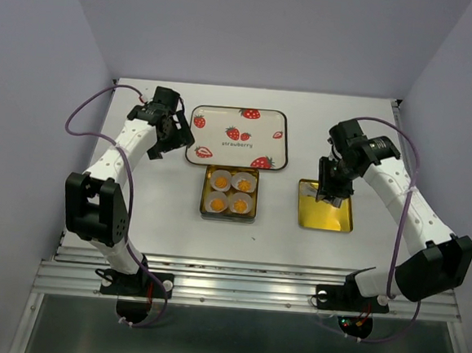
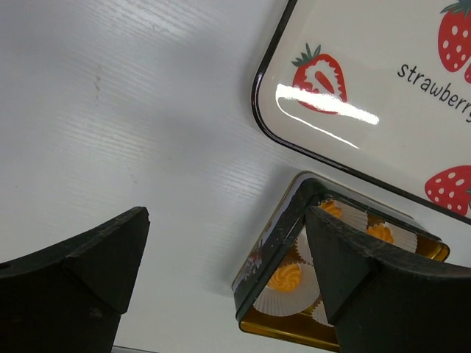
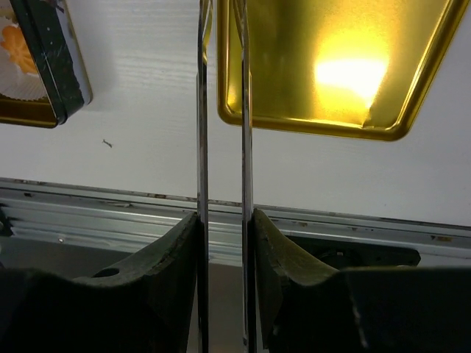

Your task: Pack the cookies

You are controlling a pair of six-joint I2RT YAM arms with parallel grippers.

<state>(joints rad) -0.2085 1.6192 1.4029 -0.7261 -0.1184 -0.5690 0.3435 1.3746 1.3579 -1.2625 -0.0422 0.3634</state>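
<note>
The left gripper (image 1: 163, 145) is seen released at 9 o'clock of the strawberry tray (image 1: 224, 120), four cookies (image 1: 242, 181) cupped in the open tin (image 1: 204, 192) at centre counter (image 1: 135, 218), its gold lid (image 1: 335, 219) yet to be fitted at 3 o'clock, where thin tongs (image 3: 202, 147), revealed best by the wrist view, are clenched in the right gripper (image 1: 330, 196).

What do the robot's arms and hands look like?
The left arm and right arm are white tubes joined by chunky black joints. A thin purple cable loops along each one. The left hand and right hand each have two dark wedge-shaped fingers.
</note>
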